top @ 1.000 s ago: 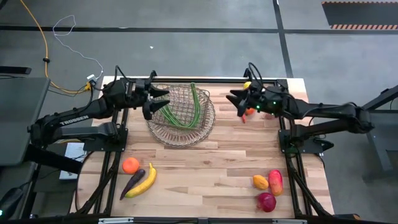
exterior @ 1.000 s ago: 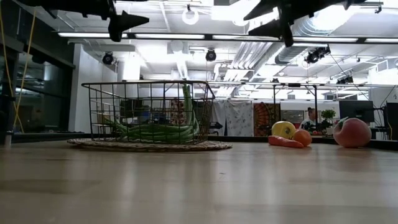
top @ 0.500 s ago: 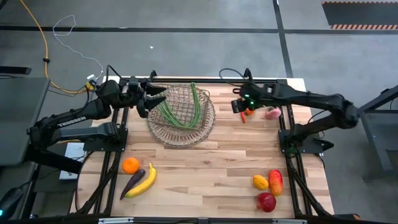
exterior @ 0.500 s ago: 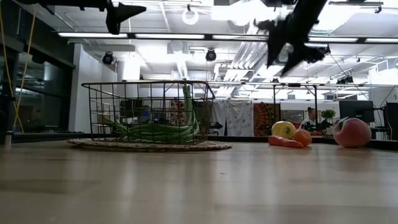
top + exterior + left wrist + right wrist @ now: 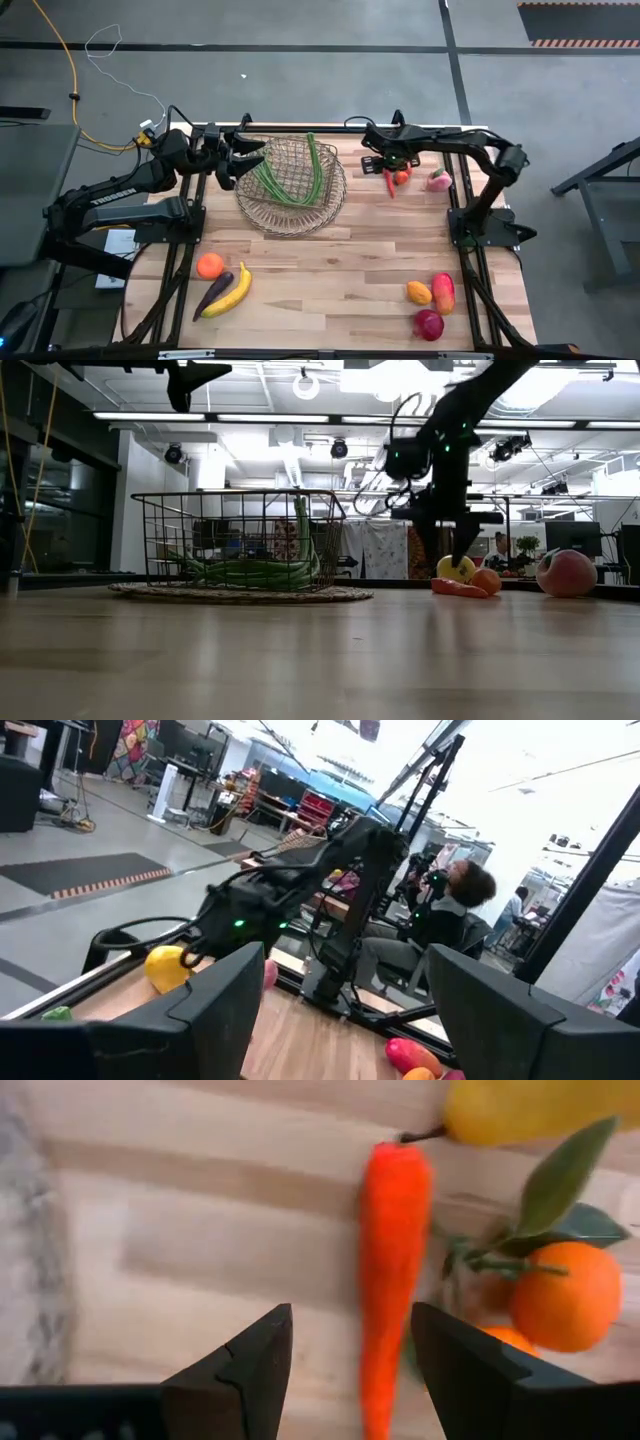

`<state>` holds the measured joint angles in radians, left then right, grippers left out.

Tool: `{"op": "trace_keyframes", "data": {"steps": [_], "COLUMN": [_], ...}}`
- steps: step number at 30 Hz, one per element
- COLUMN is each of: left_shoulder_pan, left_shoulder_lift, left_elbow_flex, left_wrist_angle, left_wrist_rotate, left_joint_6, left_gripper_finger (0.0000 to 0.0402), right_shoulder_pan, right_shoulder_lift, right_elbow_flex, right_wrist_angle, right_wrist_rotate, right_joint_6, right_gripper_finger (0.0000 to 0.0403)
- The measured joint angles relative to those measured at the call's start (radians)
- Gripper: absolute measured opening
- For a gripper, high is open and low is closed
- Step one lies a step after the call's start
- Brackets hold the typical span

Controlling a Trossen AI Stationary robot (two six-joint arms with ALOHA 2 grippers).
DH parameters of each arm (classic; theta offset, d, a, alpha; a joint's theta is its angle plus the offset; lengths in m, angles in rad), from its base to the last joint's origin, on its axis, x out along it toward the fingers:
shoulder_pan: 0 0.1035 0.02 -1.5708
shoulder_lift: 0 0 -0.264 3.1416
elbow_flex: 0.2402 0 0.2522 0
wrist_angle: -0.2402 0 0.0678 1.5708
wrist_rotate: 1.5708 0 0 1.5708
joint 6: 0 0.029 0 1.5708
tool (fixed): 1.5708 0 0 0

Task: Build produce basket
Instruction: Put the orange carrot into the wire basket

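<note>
The table (image 5: 330,260) carries the wire basket (image 5: 292,190) at its far left-centre, with produce scattered round it. The basket holds only the long green beans (image 5: 312,172), which curl across the mesh and over the far rim; the low view shows them lying low inside the walls. All the other produce is out on the wood: an orange (image 5: 209,265), eggplant (image 5: 214,292) and banana (image 5: 232,291) near the front left, three red and orange pieces (image 5: 431,303) at the front right, and a far-right cluster just beside the right arm.

The step in hand looks like a pick from that cluster. The right gripper (image 5: 392,165) points down over it, fingers apart, with the carrot (image 5: 390,1270) lying just off the gap between them, alongside a lemon (image 5: 530,1105) and a small leafy orange (image 5: 578,1295). Next, I judge, it must shift sideways to straddle the carrot, drop, close, then carry it across to the basket.

The left gripper (image 5: 240,160) waits raised at the basket's left rim, fingers apart and empty.
</note>
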<state>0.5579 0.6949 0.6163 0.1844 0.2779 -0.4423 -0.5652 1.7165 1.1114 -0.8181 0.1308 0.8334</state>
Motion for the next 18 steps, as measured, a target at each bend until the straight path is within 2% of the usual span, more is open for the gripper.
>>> {"op": "trace_keyframes", "data": {"steps": [8, 18], "left_shoulder_pan": [0.000, 0.000], "left_shoulder_lift": [0.000, 0.000], "left_elbow_flex": [0.000, 0.000], "left_wrist_angle": [0.000, 0.000], "left_wrist_rotate": [-0.001, -0.019], "left_joint_6": [0.000, 0.008], "left_gripper_finger": [0.0266, 0.0266], "right_shoulder_pan": [-0.049, -0.083], "right_shoulder_lift": [0.043, 0.106], "right_elbow_flex": [0.000, -0.001], "right_wrist_angle": [0.056, 0.100], "right_wrist_rotate": [0.050, -0.005], "right_joint_6": [-0.006, -0.044], "right_gripper_finger": [0.0197, 0.0197]}}
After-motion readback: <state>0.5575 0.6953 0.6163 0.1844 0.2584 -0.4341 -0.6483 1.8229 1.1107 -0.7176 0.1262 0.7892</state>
